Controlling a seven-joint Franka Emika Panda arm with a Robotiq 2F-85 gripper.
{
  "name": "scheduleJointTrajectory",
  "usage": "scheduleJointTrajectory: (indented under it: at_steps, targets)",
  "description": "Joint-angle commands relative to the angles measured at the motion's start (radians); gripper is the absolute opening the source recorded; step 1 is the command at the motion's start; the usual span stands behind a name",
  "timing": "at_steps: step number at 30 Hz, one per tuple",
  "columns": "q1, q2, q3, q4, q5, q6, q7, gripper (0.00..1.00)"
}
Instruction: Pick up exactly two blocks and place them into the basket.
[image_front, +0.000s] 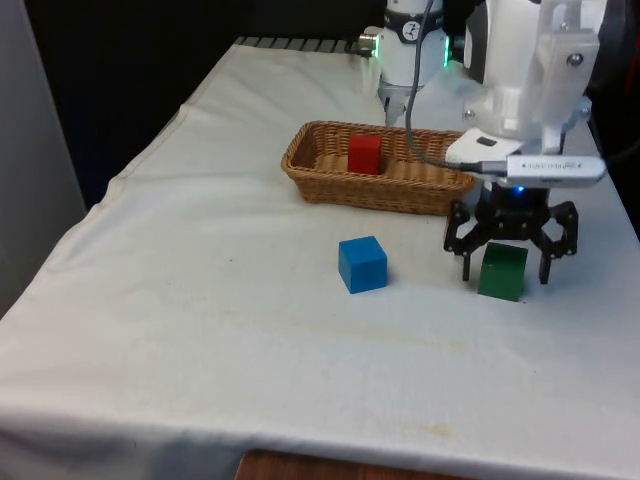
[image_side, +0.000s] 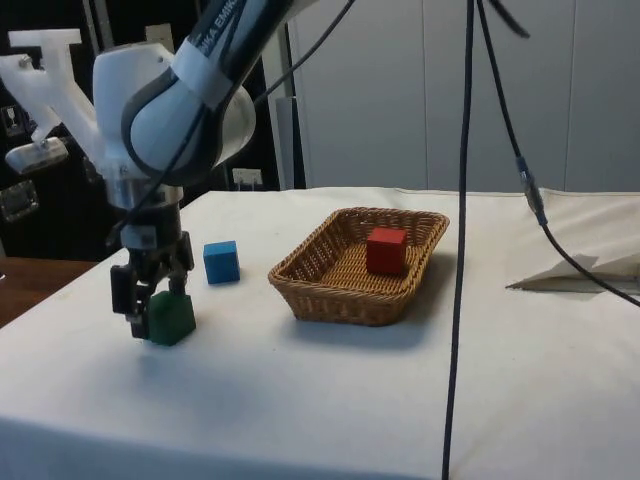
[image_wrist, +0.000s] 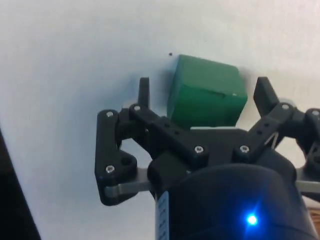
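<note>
One woven wicker basket (image_front: 330, 180) already holds a red cube (image_front: 364, 154), while a blue cube (image_front: 362, 264) sits on the white cloth (image_front: 200, 300) just in front of it. The black two-finger gripper (image_front: 510, 262) straddles the green cube (image_front: 502, 271) with its fingers spread and gaps on both sides. Judging by the wrist view, the cube sits skewed between them, so closing may twist or push it away.

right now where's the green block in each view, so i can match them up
Front view: green block on the cloth toward the front view's right, under the gripper.
Side view: left, by the table's near edge.
Wrist view: between the open fingers.
Shared landmark: the wicker basket.
</note>
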Motion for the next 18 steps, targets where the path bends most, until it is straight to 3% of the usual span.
scheduleJointTrajectory:
  at_steps: [1, 3, 4, 5, 7, 8, 9, 11, 12, 16, 18]
  targets:
    - [0.002, 0.008, -0.004, 0.011, -0.003, -0.016, 0.006, 1.0]
    - [0.003, 0.016, -0.007, 0.02, -0.004, -0.021, 0.008, 0.97]
    - [0.004, 0.019, -0.008, 0.024, -0.005, -0.023, 0.009, 0.9]
    - [0.005, 0.023, -0.01, 0.029, -0.005, -0.027, 0.01, 0.7]
    - [0.001, 0.021, -0.004, 0.025, -0.001, -0.017, 0.001, 0.47]
    - [0.006, 0.026, -0.011, 0.033, -0.006, -0.029, 0.011, 0.47]
    - [0.006, 0.027, -0.011, 0.034, -0.006, -0.03, 0.011, 0.29]
    - [0.006, 0.028, -0.012, 0.034, -0.007, -0.03, 0.012, 0.07]
    - [0.007, 0.029, -0.013, 0.036, -0.007, -0.031, 0.013, 0.02]
    - [0.002, 0.023, -0.006, 0.028, -0.002, -0.021, 0.003, 0.03]
    - [0.007, 0.03, -0.013, 0.036, -0.007, -0.031, 0.013, 0.03]
